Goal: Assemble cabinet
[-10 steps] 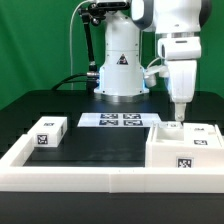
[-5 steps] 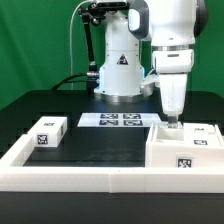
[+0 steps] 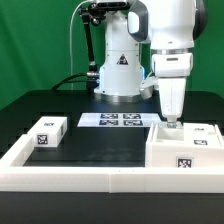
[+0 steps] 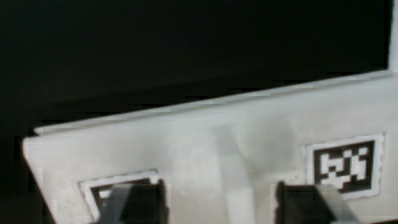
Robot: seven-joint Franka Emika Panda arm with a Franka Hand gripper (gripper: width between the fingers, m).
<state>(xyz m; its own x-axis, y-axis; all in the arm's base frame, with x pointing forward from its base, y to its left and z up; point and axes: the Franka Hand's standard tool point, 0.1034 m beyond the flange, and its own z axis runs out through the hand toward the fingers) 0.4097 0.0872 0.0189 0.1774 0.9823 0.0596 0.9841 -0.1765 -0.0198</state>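
White plastic with square tags, the cabinet (image 3: 186, 150) sits at the exterior view's right on the tabletop (image 3: 100, 148), tucked into a corner of the rail (image 3: 90, 180). The step in hand looks like a grasp on its top edge. To do it well, centre that edge between the fingers, come straight down, and close only when both pads are level with it, so the box does not twist against the rail. The pincer (image 3: 172, 122) hangs right at the cabinet's top. In the wrist view its dark fingers (image 4: 125, 203) stand well apart with white cabinet face between them, clamping nothing; whether a pad touches cannot be told. A small block (image 3: 47, 132) lies well apart.
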